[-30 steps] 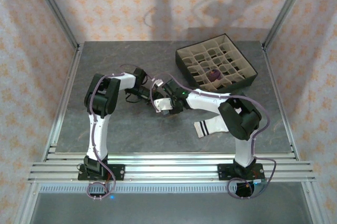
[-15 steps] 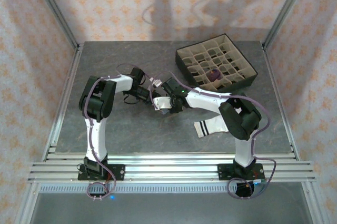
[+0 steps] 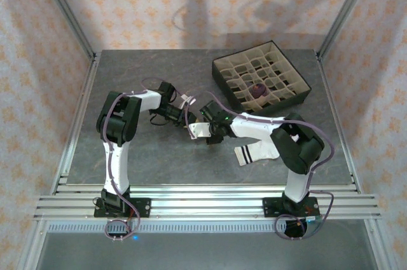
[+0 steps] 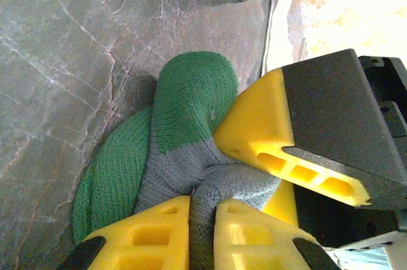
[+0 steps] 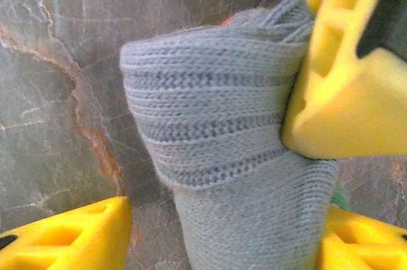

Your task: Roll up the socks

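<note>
Left gripper (image 4: 202,222) is clamped on the grey-blue sock (image 4: 184,155), with a fold of grey knit squeezed between its two yellow fingers (image 4: 149,232). The sock's green toe (image 4: 191,92) bulges out ahead of them onto the grey marbled table (image 4: 70,41). Right gripper (image 5: 226,225) stands with its jaws apart around the same sock. The rolled grey cuff end rises between them, bare table shows between the knit and one finger (image 5: 70,235), and the other finger lies against the fabric. A yellow finger of the left gripper presses on the roll from the upper right of the right wrist view. From above, both grippers meet nose to nose near the middle of the table, with the grey-blue sock bunched between them. The white sock (image 3: 255,152) with black cuff stripes lies flat on the table toward the near right, just beside the right arm and apart from both grippers. The purple sock (image 3: 257,89) sits bundled in one compartment of the dark box (image 3: 219,74) at the far right of the table
</note>
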`<control>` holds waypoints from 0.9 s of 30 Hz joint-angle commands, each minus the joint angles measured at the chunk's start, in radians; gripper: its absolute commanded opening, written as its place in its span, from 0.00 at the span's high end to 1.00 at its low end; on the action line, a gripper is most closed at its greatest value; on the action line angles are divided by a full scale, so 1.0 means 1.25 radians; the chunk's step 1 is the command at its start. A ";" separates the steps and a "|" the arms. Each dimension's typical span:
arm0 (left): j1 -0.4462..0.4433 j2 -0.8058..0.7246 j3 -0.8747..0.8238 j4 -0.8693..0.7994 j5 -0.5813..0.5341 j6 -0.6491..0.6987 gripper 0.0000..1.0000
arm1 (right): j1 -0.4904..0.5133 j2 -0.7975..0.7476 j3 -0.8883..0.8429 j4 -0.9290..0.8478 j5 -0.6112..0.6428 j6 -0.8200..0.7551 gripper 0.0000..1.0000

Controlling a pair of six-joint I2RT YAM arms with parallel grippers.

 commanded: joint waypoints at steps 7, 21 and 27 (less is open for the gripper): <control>0.006 0.065 0.032 -0.083 -0.039 0.029 0.89 | 0.013 0.041 0.020 -0.028 0.001 0.009 0.32; 0.009 0.057 0.035 -0.078 -0.041 0.028 0.88 | 0.014 0.173 0.193 -0.154 -0.019 0.065 0.83; 0.033 -0.068 -0.056 0.074 -0.076 -0.049 0.70 | 0.008 0.138 0.171 -0.154 -0.053 0.113 1.00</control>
